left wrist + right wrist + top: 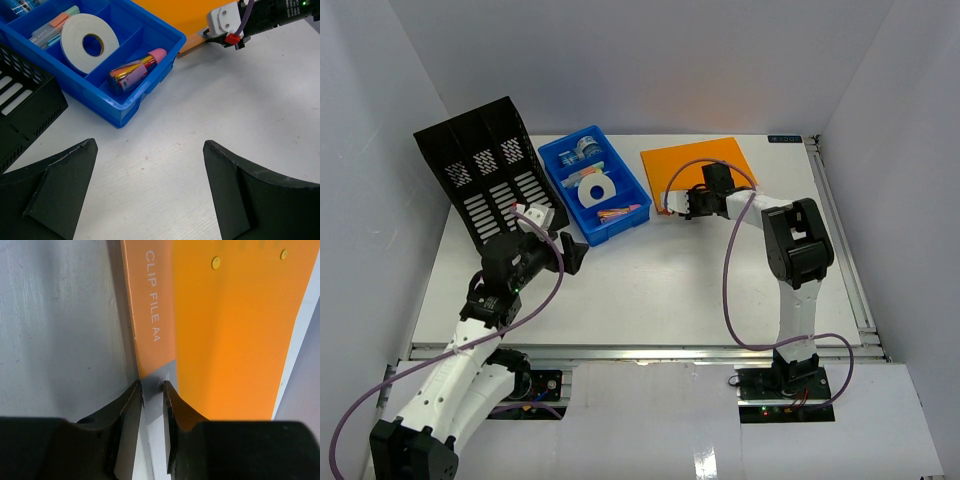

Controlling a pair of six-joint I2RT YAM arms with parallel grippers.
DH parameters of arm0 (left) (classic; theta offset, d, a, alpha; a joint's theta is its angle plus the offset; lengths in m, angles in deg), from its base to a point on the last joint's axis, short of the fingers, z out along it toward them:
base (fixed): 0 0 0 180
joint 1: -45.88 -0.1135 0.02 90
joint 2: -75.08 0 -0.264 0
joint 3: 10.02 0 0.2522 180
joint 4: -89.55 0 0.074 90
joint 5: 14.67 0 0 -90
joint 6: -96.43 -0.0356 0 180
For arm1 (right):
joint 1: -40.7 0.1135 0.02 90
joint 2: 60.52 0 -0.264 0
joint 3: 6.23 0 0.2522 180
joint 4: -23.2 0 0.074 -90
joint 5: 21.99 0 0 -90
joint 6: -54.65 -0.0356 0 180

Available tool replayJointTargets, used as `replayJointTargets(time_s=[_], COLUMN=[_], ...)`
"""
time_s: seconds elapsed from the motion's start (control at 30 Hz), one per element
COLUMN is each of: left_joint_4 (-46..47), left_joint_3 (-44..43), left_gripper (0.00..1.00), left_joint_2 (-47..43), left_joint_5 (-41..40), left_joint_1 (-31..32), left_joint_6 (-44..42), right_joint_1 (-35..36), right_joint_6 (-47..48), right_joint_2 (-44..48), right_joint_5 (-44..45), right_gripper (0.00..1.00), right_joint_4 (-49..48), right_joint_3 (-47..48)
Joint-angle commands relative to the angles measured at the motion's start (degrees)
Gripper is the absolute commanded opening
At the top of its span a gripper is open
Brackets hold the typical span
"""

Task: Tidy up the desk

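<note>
The desk (660, 290) is a white tabletop. An orange clip file (705, 165) lies flat at its back right. My right gripper (672, 205) sits at the file's near left corner. In the right wrist view it (151, 390) is shut on the file's spine (147, 315), one finger on each side of the grey end strip. My left gripper (572, 252) hovers just in front of the blue tray (620, 228). Seen from the left wrist, it (150, 190) is open over bare desk (240, 110) with nothing between the fingers.
A black slotted file rack (485, 170) leans at the back left, beside the tray. The blue tray (142, 97) holds a white tape roll (87, 37), highlighters (52, 27) and a shiny pink-tipped item (137, 70). White walls enclose the desk.
</note>
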Motion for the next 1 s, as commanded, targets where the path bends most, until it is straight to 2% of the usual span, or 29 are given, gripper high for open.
replayJointTargets(time_s=[0.0, 0.13, 0.33, 0.43, 0.53, 0.67, 0.97], left_joint_4=[2.2, 7.0, 12.9, 16.4, 22.8, 28.6, 31.5], left_joint_3=[-0.1, 1.4, 2.4, 2.7, 3.9, 4.3, -2.4], left_gripper=[0.98, 0.98, 0.98, 0.98, 0.98, 0.98, 0.98], left_joint_2=[-0.3, -0.8, 2.0, 5.3, 9.5, 14.0, 28.5], left_joint_5=[2.6, 3.2, 8.1, 10.1, 12.4, 8.4, -2.3], left_joint_1=[-0.1, -0.1, -0.1, 0.0, 0.9, 5.8, 19.9], left_joint_6=[1.1, 6.0, 15.1, 21.2, 30.9, 39.2, 49.5], right_joint_1=[-0.2, -0.3, -2.0, -3.2, -4.9, -5.9, -7.1], right_joint_6=[-1.3, -1.6, -5.7, -7.5, -8.5, -8.9, -11.3], right_joint_2=[0.7, 2.8, 7.7, 11.1, 17.2, 23.8, 40.8], right_joint_5=[1.5, 0.6, -1.9, -3.3, -5.3, -7.3, -12.2], right_gripper=[0.21, 0.15, 0.10, 0.09, 0.08, 0.08, 0.08], right_joint_4=[-0.2, -1.5, -1.9, -1.8, -1.6, -0.8, 2.3], right_joint_3=[-4.9, -7.6, -10.8, -13.1, -17.6, -23.5, -33.6])
